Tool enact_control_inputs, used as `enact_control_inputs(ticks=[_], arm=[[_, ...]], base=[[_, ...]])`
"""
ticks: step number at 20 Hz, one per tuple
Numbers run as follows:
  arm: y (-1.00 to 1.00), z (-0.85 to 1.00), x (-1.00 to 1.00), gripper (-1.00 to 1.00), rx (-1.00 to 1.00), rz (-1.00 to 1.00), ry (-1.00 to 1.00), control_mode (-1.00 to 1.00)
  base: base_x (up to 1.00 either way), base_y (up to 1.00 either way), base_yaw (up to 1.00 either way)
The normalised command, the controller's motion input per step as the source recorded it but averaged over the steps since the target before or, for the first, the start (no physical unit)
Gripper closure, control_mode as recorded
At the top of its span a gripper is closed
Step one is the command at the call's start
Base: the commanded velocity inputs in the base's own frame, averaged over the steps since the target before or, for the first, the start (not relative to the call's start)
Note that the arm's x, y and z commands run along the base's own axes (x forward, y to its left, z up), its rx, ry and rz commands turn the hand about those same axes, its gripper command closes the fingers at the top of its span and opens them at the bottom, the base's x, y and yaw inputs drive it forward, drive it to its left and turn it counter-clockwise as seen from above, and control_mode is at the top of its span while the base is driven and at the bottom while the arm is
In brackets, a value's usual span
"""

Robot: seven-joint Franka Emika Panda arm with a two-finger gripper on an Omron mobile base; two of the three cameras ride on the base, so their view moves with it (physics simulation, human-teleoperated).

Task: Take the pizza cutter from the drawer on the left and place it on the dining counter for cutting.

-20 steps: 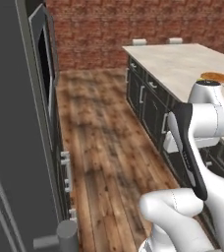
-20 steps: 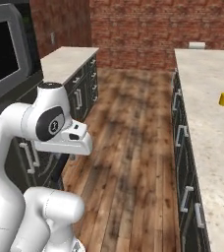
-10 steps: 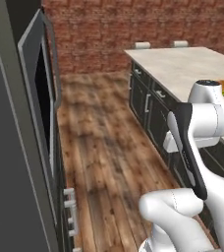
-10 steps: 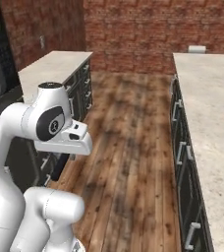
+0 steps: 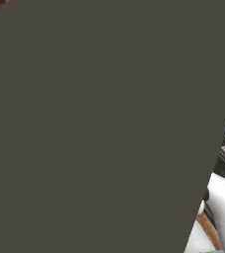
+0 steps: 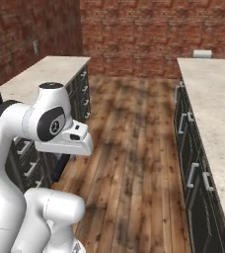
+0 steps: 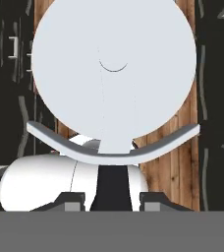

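The white arm [image 6: 50,121] is folded up tight over its own base, elbow high and the wrist tucked down in front of it. Its hand [image 7: 115,199] points straight down at the robot's rounded white body. The two small dark fingertips [image 7: 77,199] are well apart, with nothing pinched between them. On the robot's left side a flat dark grey panel [image 5: 94,123] stands very close to it, with a sliver of the white arm past its right edge. From the other side the room opens out. A wooden plank floor [image 6: 129,163] runs down the aisle to a red brick wall [image 6: 144,34]. On the left of that aisle is a narrower beige worktop [image 6: 40,74] over dark drawer fronts [image 6: 80,91] with silver handles. On the right is the dining counter [image 6: 213,99], its speckled stone tabletop bare along the near stretch above a dark base with silver bar handles [image 6: 192,173]. A small white object [image 6: 202,53] sits at the far end of that tabletop, too small to make out. I cannot tell where the pizza cutter is from here, nor which of the dark fronts is its drawer.
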Motion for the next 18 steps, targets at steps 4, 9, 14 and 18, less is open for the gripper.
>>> enact_control_inputs(ticks=[4, 9, 14, 18], arm=[[0.0, 0.0, 0.0, 1.0, 0.0, 0.0, 0.0, 1.0], [0.0, 0.0, 0.0, 1.0, 0.0, 0.0, 0.0, 1.0], [0.0, 0.0, 0.0, 1.0, 0.0, 0.0, 0.0, 1.0], [0.0, 0.0, 0.0, 1.0, 0.0, 0.0, 0.0, 1.0]], base=[[0.72, 0.37, -0.05], [0.69, 0.23, -0.06], [0.7, 0.12, -0.08], [0.71, 0.08, -0.11]])
